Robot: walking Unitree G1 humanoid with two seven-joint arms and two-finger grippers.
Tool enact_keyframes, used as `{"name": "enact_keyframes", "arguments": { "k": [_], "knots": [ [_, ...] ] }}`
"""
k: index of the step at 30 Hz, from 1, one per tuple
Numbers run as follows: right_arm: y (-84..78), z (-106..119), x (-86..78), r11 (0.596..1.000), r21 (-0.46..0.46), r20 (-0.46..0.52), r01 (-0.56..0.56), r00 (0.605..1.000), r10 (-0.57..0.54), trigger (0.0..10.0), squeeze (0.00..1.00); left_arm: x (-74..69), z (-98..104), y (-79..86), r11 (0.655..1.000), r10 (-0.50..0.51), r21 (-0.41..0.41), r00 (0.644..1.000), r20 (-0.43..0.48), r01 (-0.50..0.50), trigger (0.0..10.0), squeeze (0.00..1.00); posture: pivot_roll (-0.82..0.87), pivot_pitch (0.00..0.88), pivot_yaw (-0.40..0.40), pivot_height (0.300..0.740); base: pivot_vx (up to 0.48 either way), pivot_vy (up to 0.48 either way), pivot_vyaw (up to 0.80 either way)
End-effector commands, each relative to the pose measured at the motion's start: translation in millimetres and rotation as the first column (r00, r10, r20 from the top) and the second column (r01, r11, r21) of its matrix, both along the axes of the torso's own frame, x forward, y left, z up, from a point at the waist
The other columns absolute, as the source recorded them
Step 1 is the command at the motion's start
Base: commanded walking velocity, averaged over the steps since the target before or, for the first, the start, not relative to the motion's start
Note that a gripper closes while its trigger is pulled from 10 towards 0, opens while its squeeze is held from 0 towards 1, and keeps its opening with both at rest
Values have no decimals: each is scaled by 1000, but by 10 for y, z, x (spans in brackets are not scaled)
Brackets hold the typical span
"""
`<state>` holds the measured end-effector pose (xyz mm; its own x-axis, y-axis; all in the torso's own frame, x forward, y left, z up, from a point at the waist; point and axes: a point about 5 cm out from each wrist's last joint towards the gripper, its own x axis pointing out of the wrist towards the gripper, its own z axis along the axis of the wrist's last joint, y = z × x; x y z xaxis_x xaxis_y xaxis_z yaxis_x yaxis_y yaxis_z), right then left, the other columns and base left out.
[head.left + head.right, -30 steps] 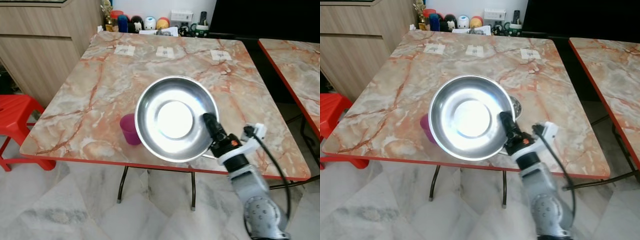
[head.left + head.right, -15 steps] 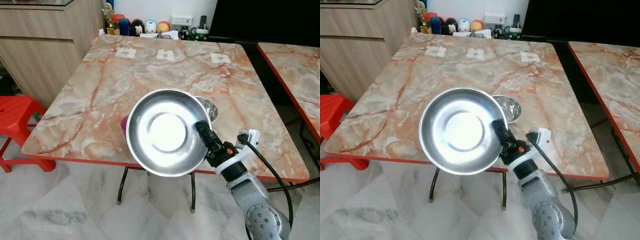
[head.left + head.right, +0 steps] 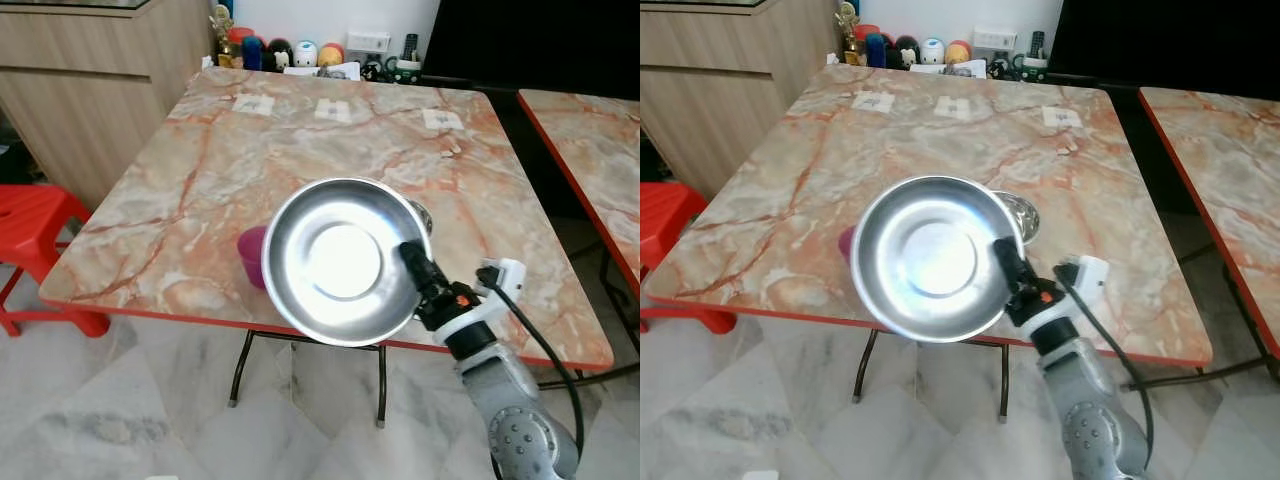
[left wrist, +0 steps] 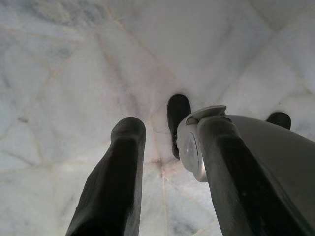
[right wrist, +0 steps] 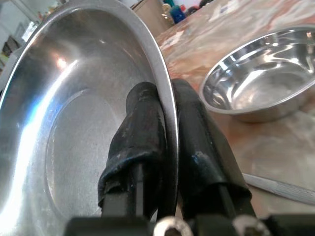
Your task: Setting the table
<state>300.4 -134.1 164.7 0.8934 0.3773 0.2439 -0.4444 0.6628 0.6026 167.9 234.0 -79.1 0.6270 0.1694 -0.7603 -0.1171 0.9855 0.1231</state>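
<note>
My right gripper [image 3: 412,258] is shut on the rim of a large steel plate [image 3: 338,262], held tilted toward my head above the near edge of the marble table [image 3: 200,190]. In the right wrist view the black fingers [image 5: 197,147] pinch the plate's rim [image 5: 162,83]. A small steel bowl [image 5: 261,91] sits on the table behind the plate, its edge peeking out [image 3: 1018,212]. A purple cup [image 3: 251,254] stands on the table, half hidden by the plate. My left gripper [image 4: 167,142] hangs open over the floor.
A second marble table [image 3: 590,130] stands to the right across a gap. A red stool [image 3: 35,230] and wooden cabinet [image 3: 90,80] are on the left. Small jars and figures [image 3: 290,52] stand beyond the table's far edge. Three paper tags [image 3: 332,108] lie on the tabletop.
The right gripper with the plate dropped toward the table's near edge, then shifted slightly right and up. The view has shifted as the head moved.
</note>
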Motion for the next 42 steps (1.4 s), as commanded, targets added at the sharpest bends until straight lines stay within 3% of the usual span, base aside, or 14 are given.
{"name": "enact_keyframes", "arguments": {
  "k": [1, 42],
  "knots": [
    [-24, 28, 9, 1000, -4, 15, 21, 1000, -21, 10000, 0, -77, -37, -6, 1000, 9, -5, 1000, -24, -9, 10000, 0, 71, 164, -39, 740, 0, -394, 0],
    [-85, 8, 106, 995, 19, 13, 102, 995, -102, 10000, 0, -115, -50, 21, 1000, 12, -7, 999, -43, -12, 10000, 0, 68, 184, -31, 740, 0, -384, 0]
  ]
}}
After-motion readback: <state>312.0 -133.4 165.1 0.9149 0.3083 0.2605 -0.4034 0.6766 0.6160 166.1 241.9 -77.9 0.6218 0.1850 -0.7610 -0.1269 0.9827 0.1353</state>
